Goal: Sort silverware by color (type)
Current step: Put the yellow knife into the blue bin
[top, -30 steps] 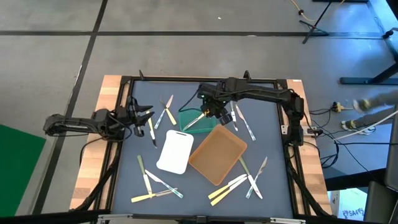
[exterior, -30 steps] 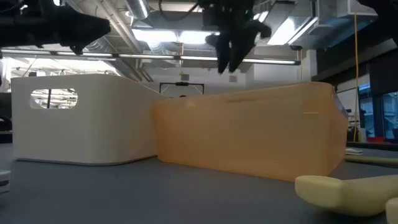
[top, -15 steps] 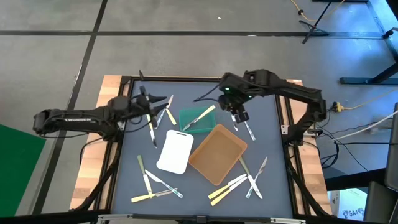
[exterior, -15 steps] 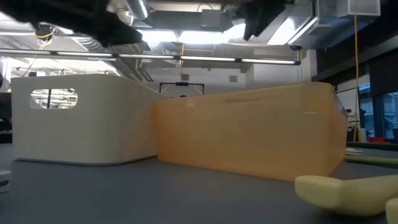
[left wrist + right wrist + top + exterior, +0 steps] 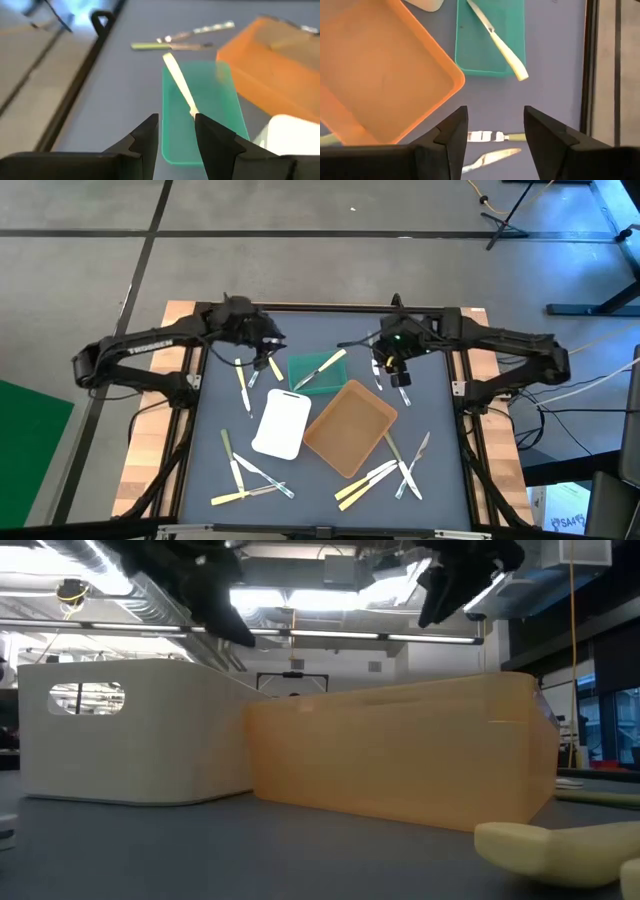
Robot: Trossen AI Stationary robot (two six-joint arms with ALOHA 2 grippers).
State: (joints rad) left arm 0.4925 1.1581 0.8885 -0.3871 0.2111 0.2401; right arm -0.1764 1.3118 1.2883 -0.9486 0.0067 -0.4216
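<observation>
One green-handled utensil and one with a white-blue patterned handle flat on the mat, just right of the green tray [image 5: 312, 372], long axes roughly along the finger line; directly under right gripper [image 5: 397, 367], fingers apart, empty. Left gripper [image 5: 265, 345] toward 9 o'clock, farther, fingers apart, empty.

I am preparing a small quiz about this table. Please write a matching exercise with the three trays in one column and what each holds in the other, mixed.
Things:
1. green tray
2. white tray
3. brown tray

States:
A. upside down, nothing on it
B. open side up, nothing inside
C. one cream-yellow utensil lies across it

Pairs: 1-C, 2-B, 3-B
</observation>
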